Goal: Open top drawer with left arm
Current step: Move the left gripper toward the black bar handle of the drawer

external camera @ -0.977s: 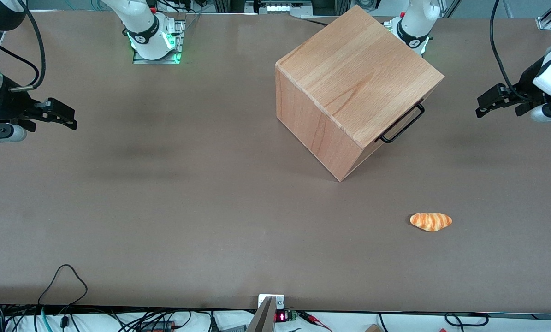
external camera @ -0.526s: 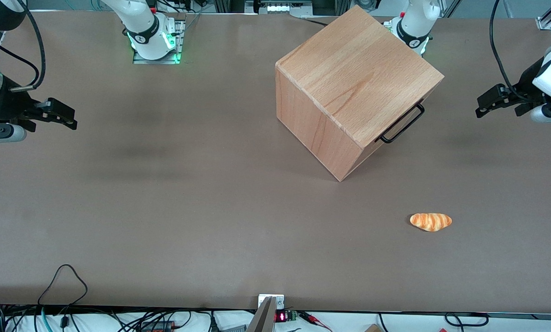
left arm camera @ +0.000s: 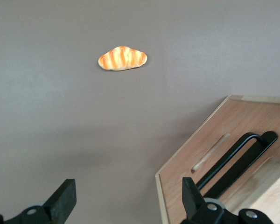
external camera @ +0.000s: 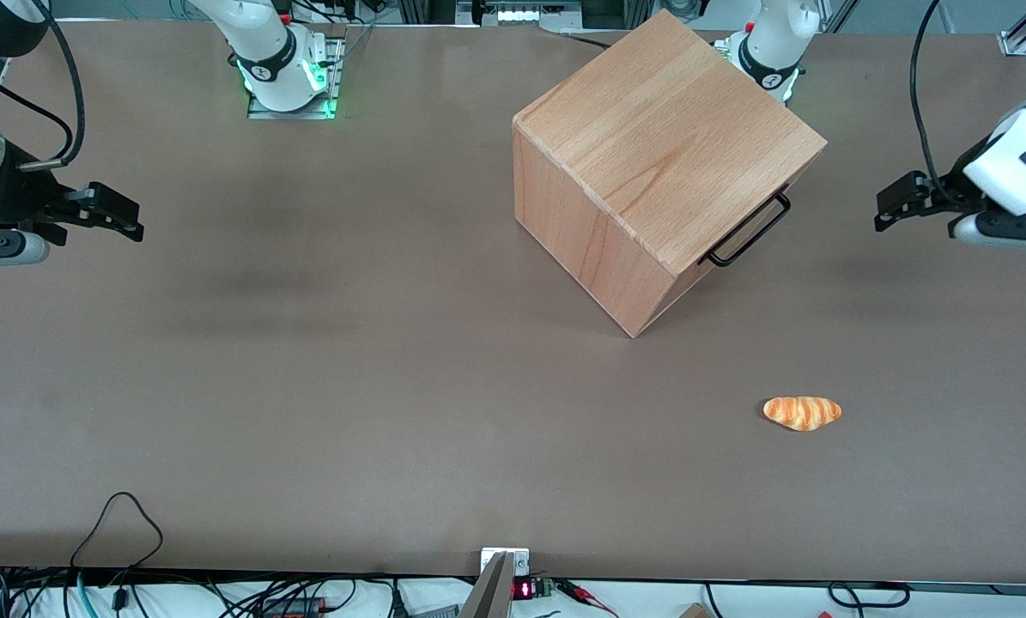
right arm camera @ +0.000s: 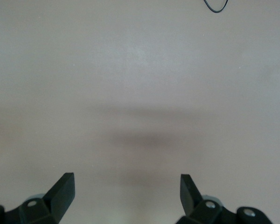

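top drawer (external camera: 740, 233) shut, handle (external camera: 749, 230) faces hand | hand (external camera: 889, 206) spread wide, well apart

In the front view the left arm (external camera: 1006, 163) is cut by the picture's edge; only its wrist and hand (external camera: 889, 206) show. The top drawer (external camera: 740, 236) is mostly hidden under the cabinet (external camera: 663, 146) top; only its handle (external camera: 749, 230) is seen. In the wrist view the cabinet (left arm camera: 191, 172) is cut off; the handle (left arm camera: 233, 161) is partly covered by one of the fingers (left arm camera: 192, 198).
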Available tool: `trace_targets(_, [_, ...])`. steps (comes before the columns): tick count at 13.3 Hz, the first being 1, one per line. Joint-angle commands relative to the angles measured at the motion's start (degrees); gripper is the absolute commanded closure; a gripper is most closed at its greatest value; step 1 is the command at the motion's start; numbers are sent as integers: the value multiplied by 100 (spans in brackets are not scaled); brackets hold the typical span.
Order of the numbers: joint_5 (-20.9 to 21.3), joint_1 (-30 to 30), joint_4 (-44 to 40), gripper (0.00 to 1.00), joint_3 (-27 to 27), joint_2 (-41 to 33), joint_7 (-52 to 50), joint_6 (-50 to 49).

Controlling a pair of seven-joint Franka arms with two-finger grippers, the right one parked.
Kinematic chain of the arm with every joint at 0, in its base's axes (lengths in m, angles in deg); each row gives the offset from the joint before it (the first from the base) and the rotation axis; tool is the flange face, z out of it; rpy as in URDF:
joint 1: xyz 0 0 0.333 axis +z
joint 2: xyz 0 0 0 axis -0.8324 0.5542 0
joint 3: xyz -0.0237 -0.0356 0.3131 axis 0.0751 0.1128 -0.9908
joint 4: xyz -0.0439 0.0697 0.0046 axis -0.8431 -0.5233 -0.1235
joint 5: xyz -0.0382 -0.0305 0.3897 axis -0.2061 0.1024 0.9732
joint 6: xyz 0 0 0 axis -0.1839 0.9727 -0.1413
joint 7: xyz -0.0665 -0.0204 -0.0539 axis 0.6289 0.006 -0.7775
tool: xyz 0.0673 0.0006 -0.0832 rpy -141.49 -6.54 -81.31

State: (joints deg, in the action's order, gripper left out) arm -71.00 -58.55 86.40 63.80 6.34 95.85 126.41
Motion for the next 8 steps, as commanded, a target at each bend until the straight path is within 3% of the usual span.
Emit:
trace_targets(1, [23,1,183,0,21,136,940,268])
trace_targets(8, [-996,-34,948,0,91,435,2675,901])
